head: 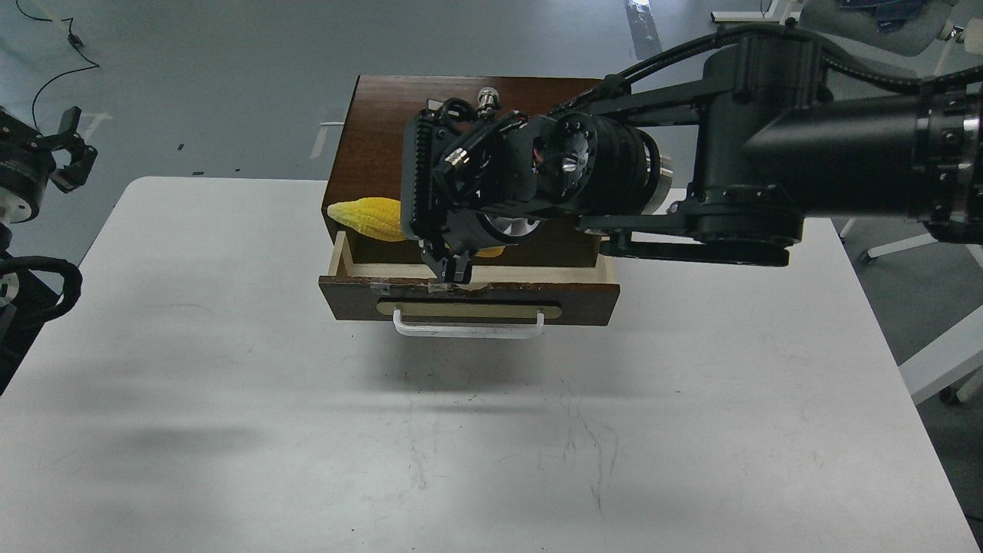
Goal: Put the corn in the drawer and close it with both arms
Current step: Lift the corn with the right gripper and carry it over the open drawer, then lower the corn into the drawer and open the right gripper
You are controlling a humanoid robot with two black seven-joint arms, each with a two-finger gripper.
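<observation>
The dark brown drawer (584, 296) stands pulled open from its wooden cabinet (376, 130) on the white table, with its white bar handle (468, 330) facing me. My right gripper (449, 269) reaches in from the right and hangs over the open drawer, just above the front edge. It is shut on the yellow corn (369, 217), which lies roughly level with its pointed tip to the left over the drawer's left end. The wrist hides the corn's right half and much of the drawer's inside. My left gripper (69, 150) is open and empty, off the table's far left.
The white table (230, 399) spreads in front of the cabinet. White chair legs (914, 238) and a white frame (944, 361) stand off the table's right edge. A black cable (54, 38) lies on the grey floor at the back left.
</observation>
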